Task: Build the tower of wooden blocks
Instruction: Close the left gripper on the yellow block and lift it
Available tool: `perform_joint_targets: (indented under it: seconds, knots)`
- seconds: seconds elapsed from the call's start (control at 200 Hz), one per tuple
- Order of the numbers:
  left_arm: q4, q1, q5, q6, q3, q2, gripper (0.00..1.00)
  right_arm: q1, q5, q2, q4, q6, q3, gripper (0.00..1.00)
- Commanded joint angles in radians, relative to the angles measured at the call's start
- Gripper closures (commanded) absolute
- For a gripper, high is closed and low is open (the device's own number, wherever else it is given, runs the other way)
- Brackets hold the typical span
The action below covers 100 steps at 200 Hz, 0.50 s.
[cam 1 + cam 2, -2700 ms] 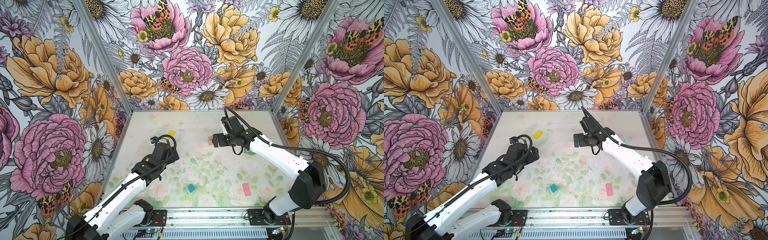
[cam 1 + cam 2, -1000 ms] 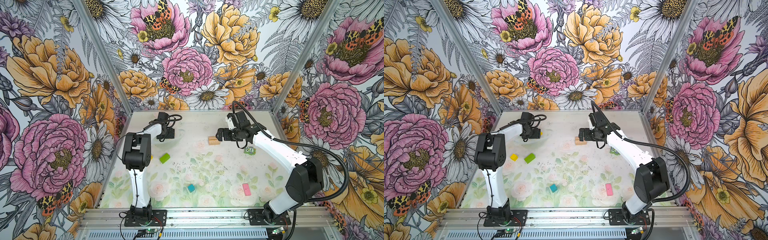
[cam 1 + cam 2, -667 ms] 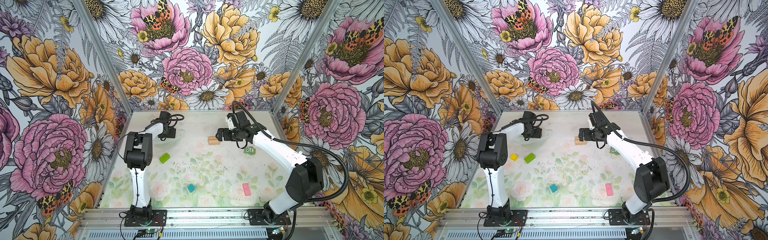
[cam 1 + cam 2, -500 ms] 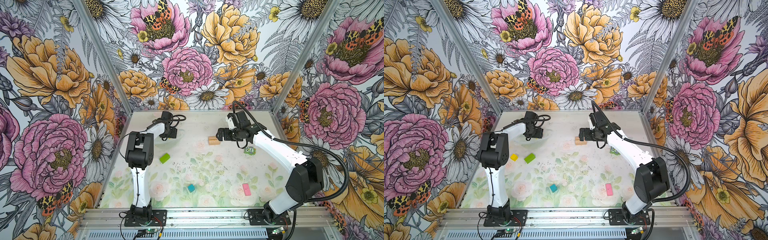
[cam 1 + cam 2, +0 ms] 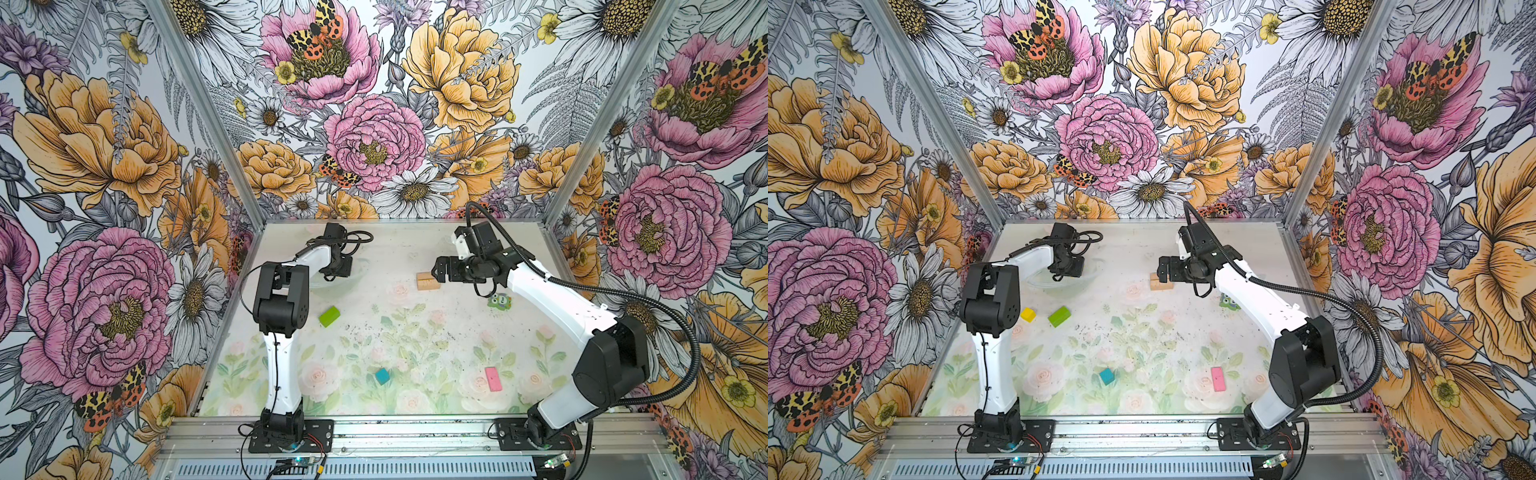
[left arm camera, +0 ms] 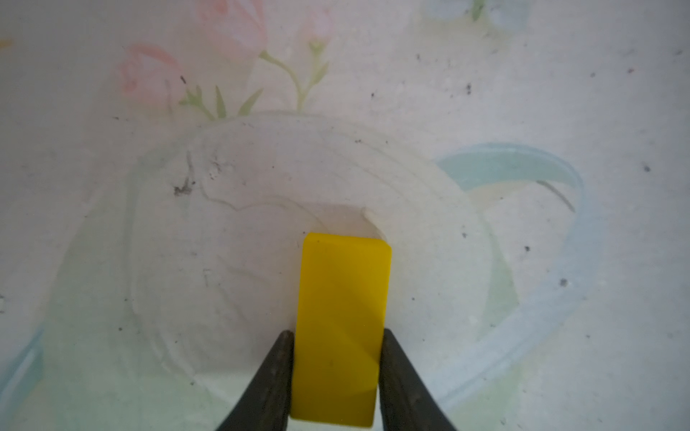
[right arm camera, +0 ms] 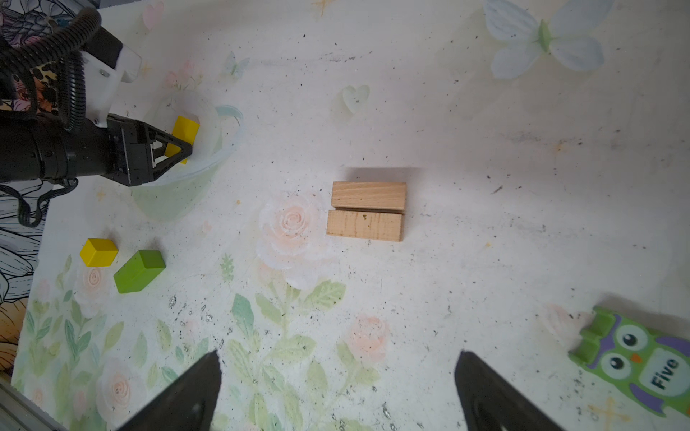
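Note:
My left gripper (image 6: 336, 333) is shut on a yellow bar (image 6: 341, 291) over a cup printed on the table at the back left. Two tan planks (image 7: 367, 196) lie side by side on the table, further back than the middle. My right gripper (image 7: 338, 354) hovers open just beside the planks (image 5: 428, 281), with nothing between its fingers. A yellow cube (image 5: 1028, 314) and a lime green block (image 5: 1059, 316) lie at the left. A teal cube (image 5: 382, 375) and a pink slab (image 5: 493, 379) lie near the front. The wood block tower is not yet built.
A small green owl figure (image 7: 642, 360) lies under the right forearm, to the right of the planks. The left arm's elbow (image 5: 282, 299) stands tall over the yellow cube. Flowered walls (image 5: 124, 208) close in the back and both sides.
The left arm swung from the front left to the printed cup at the back, and its jaws closed on the yellow bar. The right gripper drew back from the planks and has since held still.

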Motion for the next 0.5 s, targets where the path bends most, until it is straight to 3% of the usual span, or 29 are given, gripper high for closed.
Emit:
perform_joint_targets:
  seconds: [0.0,0.215,0.495]
  knots:
    - [-0.017,-0.013,-0.033,-0.009,0.027,0.021,0.64,-0.008,-0.019,-0.033,-0.002,0.02,-0.003,0.0]
    - [-0.027,-0.033,-0.051,-0.1,0.006,-0.007,0.72,-0.005,-0.018,-0.05,0.001,0.028,-0.024,0.0]
    - [-0.044,-0.084,-0.067,-0.261,-0.049,-0.084,0.74,-0.002,-0.008,-0.096,0.012,0.033,-0.066,0.0]
